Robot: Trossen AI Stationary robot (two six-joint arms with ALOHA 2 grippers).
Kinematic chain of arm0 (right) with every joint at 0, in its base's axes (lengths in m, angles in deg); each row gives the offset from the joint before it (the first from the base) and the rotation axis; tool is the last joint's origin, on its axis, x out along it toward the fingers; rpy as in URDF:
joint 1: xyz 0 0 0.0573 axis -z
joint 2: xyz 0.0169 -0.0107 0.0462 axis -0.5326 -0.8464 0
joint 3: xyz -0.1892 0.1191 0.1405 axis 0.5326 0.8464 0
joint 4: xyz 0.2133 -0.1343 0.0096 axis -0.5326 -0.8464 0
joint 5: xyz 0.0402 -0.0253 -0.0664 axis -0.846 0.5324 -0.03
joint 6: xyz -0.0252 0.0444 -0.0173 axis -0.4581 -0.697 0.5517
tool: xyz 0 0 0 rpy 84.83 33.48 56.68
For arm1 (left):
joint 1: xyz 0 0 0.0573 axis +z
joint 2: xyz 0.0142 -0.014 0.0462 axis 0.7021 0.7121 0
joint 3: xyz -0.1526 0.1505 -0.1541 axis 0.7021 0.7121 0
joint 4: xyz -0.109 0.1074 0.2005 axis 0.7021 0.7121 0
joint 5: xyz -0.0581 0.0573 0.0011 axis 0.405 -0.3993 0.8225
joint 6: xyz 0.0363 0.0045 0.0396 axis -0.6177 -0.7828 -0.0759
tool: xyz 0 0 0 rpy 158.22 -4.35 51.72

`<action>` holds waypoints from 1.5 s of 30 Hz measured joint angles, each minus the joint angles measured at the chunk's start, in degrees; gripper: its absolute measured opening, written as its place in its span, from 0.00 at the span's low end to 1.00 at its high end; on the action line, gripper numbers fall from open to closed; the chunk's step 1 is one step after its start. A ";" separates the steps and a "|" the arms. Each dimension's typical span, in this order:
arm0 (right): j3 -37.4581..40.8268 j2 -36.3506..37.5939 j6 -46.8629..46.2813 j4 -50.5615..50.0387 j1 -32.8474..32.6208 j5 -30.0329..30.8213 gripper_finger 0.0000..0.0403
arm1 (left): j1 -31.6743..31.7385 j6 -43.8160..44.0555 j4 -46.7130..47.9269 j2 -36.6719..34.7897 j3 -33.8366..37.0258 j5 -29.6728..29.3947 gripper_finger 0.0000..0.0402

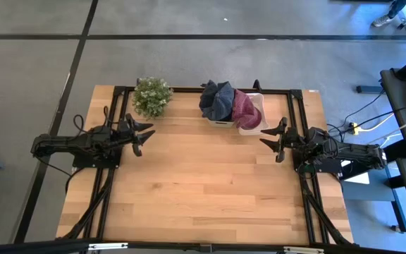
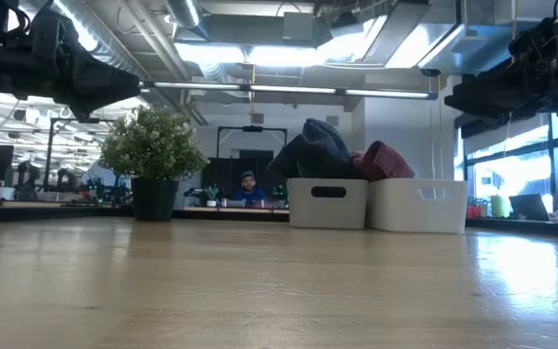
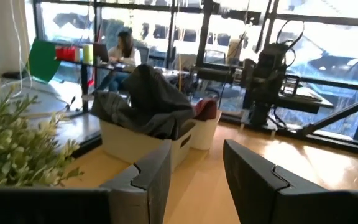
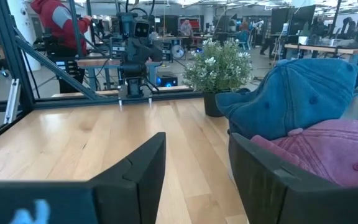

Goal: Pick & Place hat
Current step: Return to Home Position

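A dark blue cap (image 1: 217,99) rests piled in the left white bin (image 1: 220,121) at the table's far edge, and a maroon cap (image 1: 246,110) lies in the right bin (image 1: 254,128) beside it. Both caps also show in the low view (image 2: 310,147) (image 2: 384,160) and the right wrist view (image 4: 303,93) (image 4: 334,152). My left gripper (image 1: 144,132) hovers open above the table's left side, near the plant. My right gripper (image 1: 274,140) hovers open on the right side, just near of the bins. Neither holds anything.
A potted plant (image 1: 151,96) stands at the far edge, left of the bins. The wide wooden table (image 1: 203,190) lies bare between and near of the arms. A dark metal frame (image 1: 189,90) runs along the table's far and side edges.
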 joint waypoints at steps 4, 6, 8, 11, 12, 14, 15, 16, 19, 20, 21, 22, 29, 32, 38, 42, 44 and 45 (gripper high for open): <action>0.00 0.00 1.61 0.00 0.00 -0.02 0.44 | 0.00 -0.62 -0.40 0.00 0.14 -0.28 0.35; 0.00 -0.02 3.48 0.00 0.00 -0.02 0.44 | 0.01 -2.30 -0.40 0.00 0.14 -0.19 0.35; 0.00 -0.02 4.39 0.00 0.00 -0.01 0.44 | 0.00 -6.18 -0.39 0.00 0.14 -0.31 0.35; 0.00 -0.02 4.09 0.00 0.00 0.00 0.44 | 0.00 -10.36 -0.43 0.00 0.14 -0.54 0.35; 0.00 -0.02 4.13 0.00 0.00 -0.02 0.44 | 0.00 -10.68 -0.42 0.00 0.14 -0.38 0.35; 0.00 -0.02 4.31 0.00 0.00 -0.02 0.44 | 0.00 -10.45 -0.43 0.00 0.14 -0.30 0.35; 0.00 -0.02 4.22 0.00 0.00 -0.02 0.44 | 0.00 -9.93 -0.43 0.00 0.14 -0.28 0.35; 0.00 -0.02 4.15 -0.01 0.00 -0.02 0.44 | 0.00 -9.31 -0.43 0.00 0.14 -0.28 0.35; 0.00 -0.02 4.26 -0.02 0.00 -0.02 0.44 | 0.00 -7.75 -0.43 0.00 0.14 -0.26 0.35; 0.00 -0.02 4.26 -0.01 0.00 -0.02 0.44 | 0.01 -7.63 -0.43 0.00 0.14 -0.25 0.35; 0.00 -0.02 4.17 -0.02 0.00 -0.02 0.44 | 0.00 -7.64 -0.43 0.00 0.14 -0.24 0.35; 0.00 -0.02 4.15 -0.02 0.00 -0.02 0.44 | 0.00 -7.64 -0.43 0.00 0.14 -0.24 0.35; 0.00 -0.02 4.17 -0.02 0.00 -0.02 0.44 | 0.00 -7.62 -0.43 0.00 0.14 -0.19 0.35; 0.00 -0.02 4.24 -0.02 0.00 -0.02 0.44 | 0.01 -7.62 -0.43 0.00 0.14 -0.17 0.35; -0.02 -0.02 4.21 -0.02 0.00 -0.02 0.44 | 0.00 -7.62 -0.43 0.00 0.15 -0.13 0.35; -0.02 -0.02 4.25 -0.02 -0.02 -0.02 0.44 | 0.02 -7.62 -0.43 0.00 0.16 -0.14 0.35; -0.02 -0.02 4.19 -0.02 0.00 -0.02 0.44 | 0.01 -7.62 -0.43 0.00 0.16 -0.13 0.35; -0.02 -0.02 4.15 -0.02 -0.01 -0.02 0.44 | 0.02 -7.62 -0.43 0.00 0.16 -0.13 0.35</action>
